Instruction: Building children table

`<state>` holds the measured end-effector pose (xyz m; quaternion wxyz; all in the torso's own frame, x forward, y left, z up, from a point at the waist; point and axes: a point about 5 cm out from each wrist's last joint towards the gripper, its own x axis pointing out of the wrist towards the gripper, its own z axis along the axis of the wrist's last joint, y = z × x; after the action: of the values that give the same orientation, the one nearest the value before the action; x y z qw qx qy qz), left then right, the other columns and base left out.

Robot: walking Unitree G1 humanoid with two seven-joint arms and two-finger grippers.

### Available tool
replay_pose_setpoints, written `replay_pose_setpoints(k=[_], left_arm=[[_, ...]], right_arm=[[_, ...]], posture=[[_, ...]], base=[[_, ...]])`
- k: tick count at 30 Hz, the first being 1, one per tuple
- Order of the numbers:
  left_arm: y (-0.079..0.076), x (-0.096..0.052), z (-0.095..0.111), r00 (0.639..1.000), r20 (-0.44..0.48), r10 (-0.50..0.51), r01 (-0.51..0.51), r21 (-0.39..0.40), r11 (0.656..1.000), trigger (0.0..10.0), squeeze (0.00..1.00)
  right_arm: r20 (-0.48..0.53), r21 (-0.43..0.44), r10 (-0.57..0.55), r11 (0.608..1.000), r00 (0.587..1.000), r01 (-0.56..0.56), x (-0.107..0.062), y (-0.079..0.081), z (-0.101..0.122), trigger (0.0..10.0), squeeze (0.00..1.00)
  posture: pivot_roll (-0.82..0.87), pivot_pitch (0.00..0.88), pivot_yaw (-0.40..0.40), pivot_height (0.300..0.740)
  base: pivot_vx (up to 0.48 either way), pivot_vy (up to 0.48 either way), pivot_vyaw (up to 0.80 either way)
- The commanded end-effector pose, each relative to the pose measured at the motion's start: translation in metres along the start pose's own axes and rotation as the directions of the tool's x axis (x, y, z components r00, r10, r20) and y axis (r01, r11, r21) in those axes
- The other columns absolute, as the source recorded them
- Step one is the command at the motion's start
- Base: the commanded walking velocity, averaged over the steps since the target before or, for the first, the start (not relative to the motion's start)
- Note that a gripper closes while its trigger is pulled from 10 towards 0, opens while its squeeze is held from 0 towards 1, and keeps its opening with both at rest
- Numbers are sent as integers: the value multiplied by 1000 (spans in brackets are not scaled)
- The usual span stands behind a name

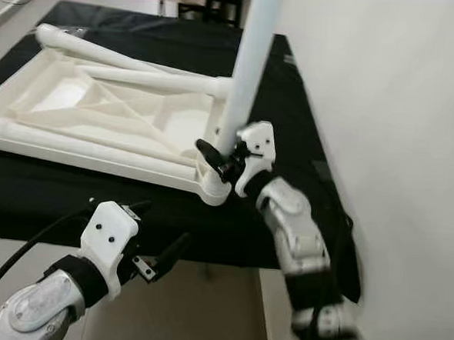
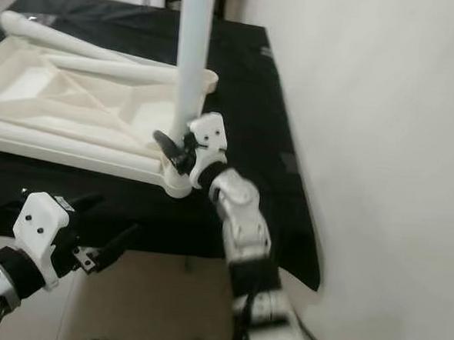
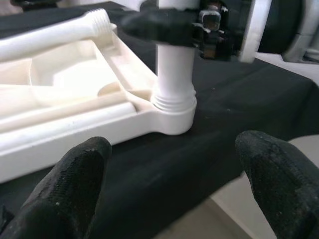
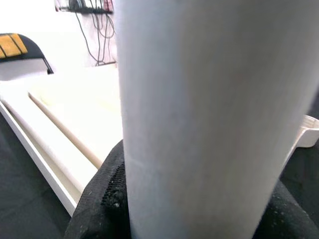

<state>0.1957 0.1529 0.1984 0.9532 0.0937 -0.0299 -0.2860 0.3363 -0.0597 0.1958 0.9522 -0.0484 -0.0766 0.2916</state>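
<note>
A white plastic children's tabletop (image 1: 99, 116) lies upside down on a black cloth. A white table leg (image 1: 249, 63) stands upright in the corner socket (image 3: 172, 107) at the near right. My right gripper (image 1: 222, 156) is shut on this leg just above the socket; its black fingers (image 4: 107, 199) wrap the tube. Two more white legs (image 1: 141, 68) lie loose across the tabletop's far side. My left gripper (image 1: 156, 250) is open at the table's near edge, its fingers (image 3: 75, 179) spread apart and holding nothing.
The black cloth (image 1: 293, 105) covers a low surface whose near edge drops to a beige floor (image 1: 203, 307). A white wall (image 1: 398, 150) rises close on the right. Dark furniture legs (image 1: 222, 4) stand at the far end.
</note>
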Motion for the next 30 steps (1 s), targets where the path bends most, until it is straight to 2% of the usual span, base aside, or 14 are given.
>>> replay_pose_setpoints(k=[1, 3, 4, 5, 6, 7, 8, 13, 15, 16, 18, 19, 24, 30], left_arm=[[-3, 2, -3, 1000, -16, -26, 26, -10, 1000, 10000, 0], [-2, 2, -3, 1000, -15, -25, 25, -7, 1000, 10000, 0], [-1, 2, -2, 1000, -13, -23, 23, -4, 1000, 10000, 0], [-1, 2, -2, 1000, -13, -23, 23, -4, 1000, 10000, 0], [1, 1, -1, 1000, -12, -12, 12, 3, 1000, 10000, 0], [1, 1, -1, 1000, -12, -12, 12, 3, 1000, 10000, 0], [2, 1, -1, 1000, -11, -7, 8, 6, 1000, 10000, 0], [1, 2, 0, 1000, -6, -8, 8, 9, 1000, 10000, 0], [1, 2, 0, 1000, -6, -8, 8, 9, 1000, 10000, 0], [1, 2, 0, 1000, -4, -9, 9, 9, 1000, 10000, 0], [0, 3, 0, 1000, -4, -9, 9, 9, 1000, 10000, 0], [0, 3, 0, 1000, -2, -8, 8, 9, 1000, 10000, 0], [0, 3, 0, 1000, 2, -1, 1, 8, 1000, 10000, 0], [-1, 3, 1, 1000, 5, 2, -2, 7, 1000, 10000, 0]], right_arm=[[-254, -8, 10, 1000, 967, -12, -9, -1, -49, 0, 0], [-246, -3, 14, 1000, 969, -15, -4, -3, -47, 0, 0], [-248, 0, 13, 1000, 969, -13, 0, -4, -47, 4706, 0], [-248, 0, 13, 1000, 969, -13, 0, -4, -47, 4706, 0], [-232, 31, 32, 999, 972, -26, 8, -4, -42, 10000, 0], [-232, 31, 32, 999, 972, -26, 8, -4, -42, 10000, 0], [-207, 58, 88, 995, 974, -78, 12, -3, -38, 10000, 1000], [-55, 111, 284, 955, 957, -277, 24, -11, -9, 10000, 1000], [-55, 111, 284, 955, 957, -277, 24, -11, -9, 10000, 1000], [-25, 98, 335, 938, 942, -332, 23, -11, 0, 10000, 267], [-6, 80, 382, 921, 924, -380, 22, -10, 9, 10000, 267], [7, 54, 457, 888, 889, -457, 22, -9, 14, 10000, 0], [9, 3, 631, 775, 775, -631, 25, -10, 21, 10000, 0], [12, -3, 678, 735, 735, -678, 32, -15, 28, 10000, 0]], posture=[[138, 221, -128, 740], [143, 221, -130, 740], [149, 218, -130, 740], [149, 218, -130, 740], [155, 216, -131, 740], [155, 216, -131, 740], [155, 215, -130, 740], [158, 206, -132, 740], [158, 206, -132, 740], [161, 206, -135, 740], [162, 207, -136, 740], [167, 207, -144, 740], [177, 211, -151, 740], [179, 213, -153, 740]], base=[[0, 0, 0], [0, 0, 0], [0, 0, 0], [0, 0, 0], [0, 0, 0], [0, 0, 0], [0, 0, 0], [0, 0, 0], [0, 0, 0], [0, 0, 0], [0, 0, 0], [0, 0, 0], [0, 0, 0], [0, 0, 0]])
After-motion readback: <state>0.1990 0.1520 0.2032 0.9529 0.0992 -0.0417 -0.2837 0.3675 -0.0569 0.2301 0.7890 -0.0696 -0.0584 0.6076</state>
